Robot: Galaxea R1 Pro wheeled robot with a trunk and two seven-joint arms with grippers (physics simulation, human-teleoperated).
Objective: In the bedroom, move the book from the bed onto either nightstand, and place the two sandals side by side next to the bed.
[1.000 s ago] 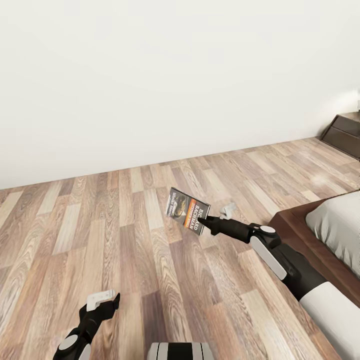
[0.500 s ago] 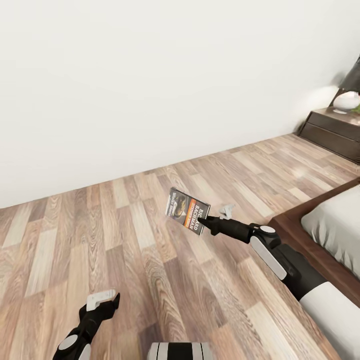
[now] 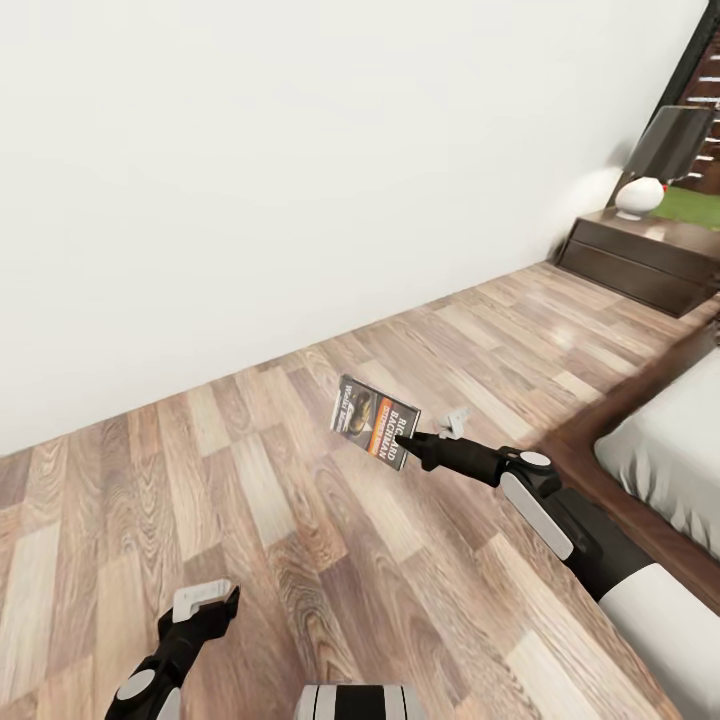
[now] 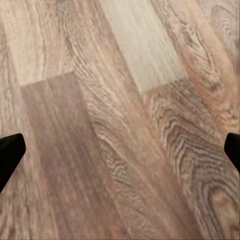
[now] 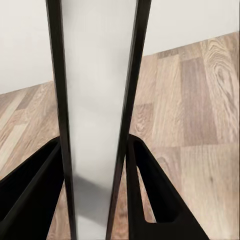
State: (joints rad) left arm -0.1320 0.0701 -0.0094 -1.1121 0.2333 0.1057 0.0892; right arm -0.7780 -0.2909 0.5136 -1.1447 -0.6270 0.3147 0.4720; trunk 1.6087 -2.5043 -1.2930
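Brown wood-plank floor (image 3: 250,480) across most of the head view, met by a plain white wall (image 3: 300,150) behind. Off to the right of the right jaws, the bed (image 3: 670,450): pale grey-white mattress on a dark brown frame. Farther beyond those jaws, against the wall, a dark reddish-brown nightstand (image 3: 640,262) with a drawer front, carrying a lamp (image 3: 660,165) with a white round base and dark shade; beside it a strip of black-framed glass with green lawn.

Held aloft over the floor, pinched at one edge by the right gripper (image 3: 410,446): the book (image 3: 376,422), a small thin paperback, dark grey cover with a picture, an orange band and white lettering, face toward the head camera and tilted. Jaws closed on it, dark fingers on either side; seen edge-on from the right wrist as a pale page block (image 5: 95,120) between two thin dark covers, clamped between the black fingers (image 5: 150,195). Nothing but floor below and wall ahead of the jaws.

Lower and nearer, the left gripper (image 3: 205,603), white-tipped, hanging over bare planks; jaws spread wide, only the two black fingertips (image 4: 10,155) at the edges of the left wrist view, with plank grain (image 4: 120,120) between them.
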